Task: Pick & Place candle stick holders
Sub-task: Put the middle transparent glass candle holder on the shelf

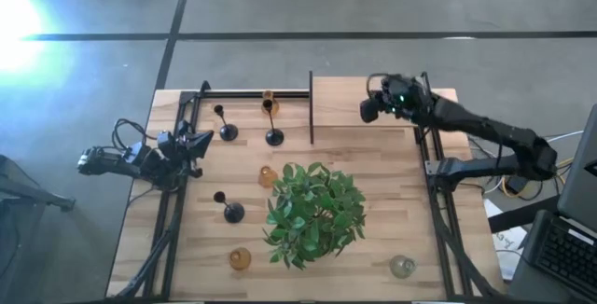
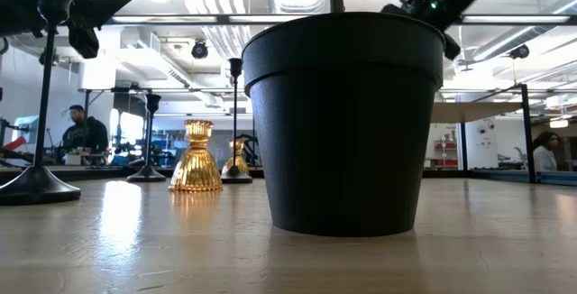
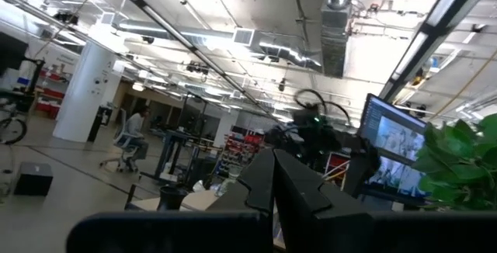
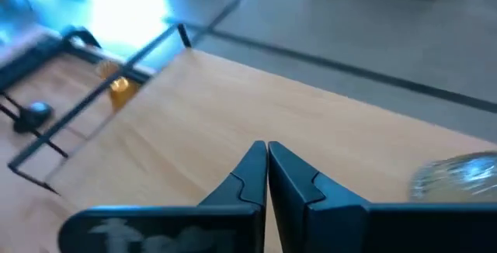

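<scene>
No writing or brand can be read anywhere. The right end effector (image 4: 266,177) hovers over the desk's (image 1: 373,155) far right section, fingers pressed together and empty, near a clear glass holder (image 4: 458,174). The left end effector (image 1: 198,143) waits at the left edge, closed, empty. Black holders (image 1: 227,132) and amber holders (image 1: 270,105) stand around the potted plant (image 1: 312,211).
</scene>
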